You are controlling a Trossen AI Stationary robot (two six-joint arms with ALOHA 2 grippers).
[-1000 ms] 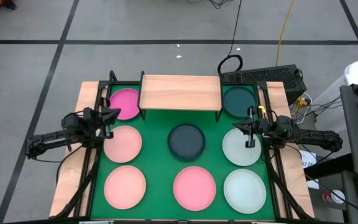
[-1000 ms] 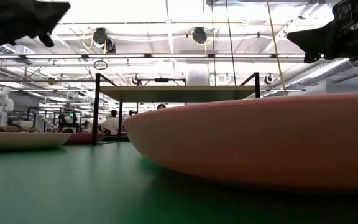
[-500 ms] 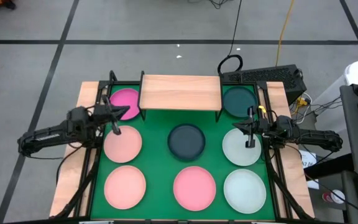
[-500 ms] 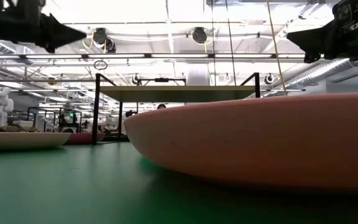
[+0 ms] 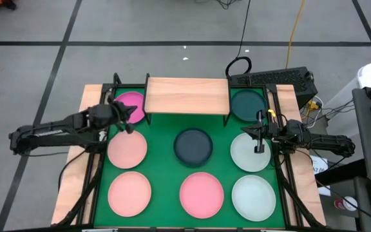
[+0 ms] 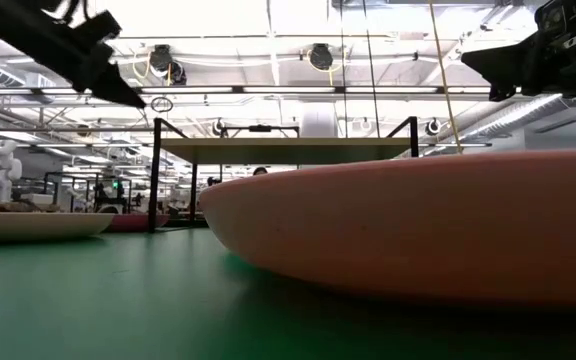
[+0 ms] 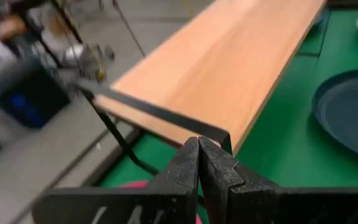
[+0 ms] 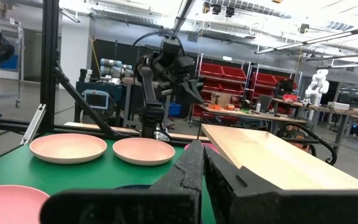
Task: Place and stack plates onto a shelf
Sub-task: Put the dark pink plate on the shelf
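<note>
Fingers pressed together and empty, the left gripper (image 5: 127, 124) hangs above the table (image 5: 163, 193) between the hot pink plate (image 5: 133, 103) and a salmon plate (image 5: 127, 149), its arm stretched in low from the left edge and angled toward the shelf (image 5: 187, 95). The right gripper (image 5: 259, 143), fingers likewise closed on nothing, hovers over the far edge of a mint plate (image 5: 248, 153), its arm reaching in level from the right. The shelf stands bare at the table's far side; a teal plate (image 5: 193, 146) lies just before it, another (image 5: 247, 104) beside its right end
</note>
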